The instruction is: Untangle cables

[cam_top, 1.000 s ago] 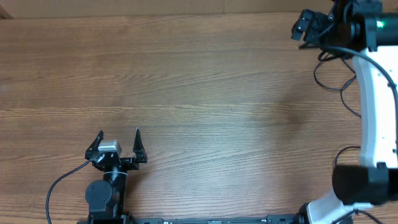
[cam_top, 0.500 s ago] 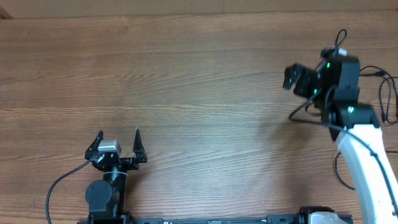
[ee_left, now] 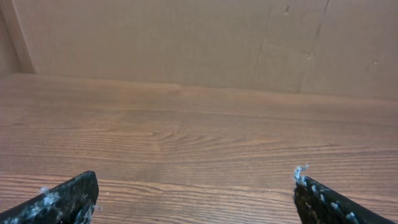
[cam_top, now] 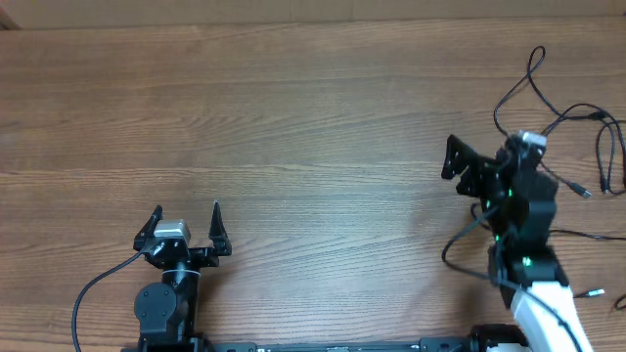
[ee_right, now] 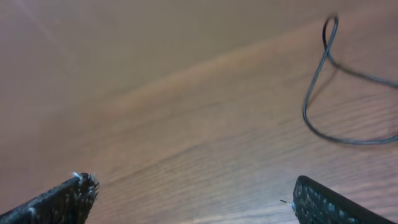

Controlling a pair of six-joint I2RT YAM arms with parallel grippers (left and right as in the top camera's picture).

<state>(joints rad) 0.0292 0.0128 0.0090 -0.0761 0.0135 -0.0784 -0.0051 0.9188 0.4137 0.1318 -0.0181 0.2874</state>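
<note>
**Hands.** The left hand [cam_top: 187,211] sits near the near edge of the bench [cam_top: 293,117], left of centre. Its two fingers are spread wide with nothing between them. The left wrist view shows the same hand [ee_left: 194,177] over bare wood, facing a flat brown panel [ee_left: 186,43] at the far edge. The right hand [cam_top: 448,158] is toward the right edge, also fully spread and empty, with its tips pointing toward the left edge.

**Cables.** The cables [cam_top: 517,87] lie flat on the bench by the right edge, spread in loose open loops. They are on the far side of the right hand and between it and the right edge, near the hand but apart from its fingers. One strand ends in a small plug [cam_top: 583,192]. There appears to be more than one cord, though the thin lines are hard to separate. In the right wrist view, one narrow loop of cable [ee_right: 305,111] lies ahead of the right hand [ee_right: 193,182], toward the upper right and clear of both tips.

**Materials and shapes.**
- Bench: brown wood with long, straight grain.
- Cables: thin, black, round and flexible.
- Fingers [ee_left: 74,193]: black, tapered to points, flecked with pale fluff at the tips.
</note>
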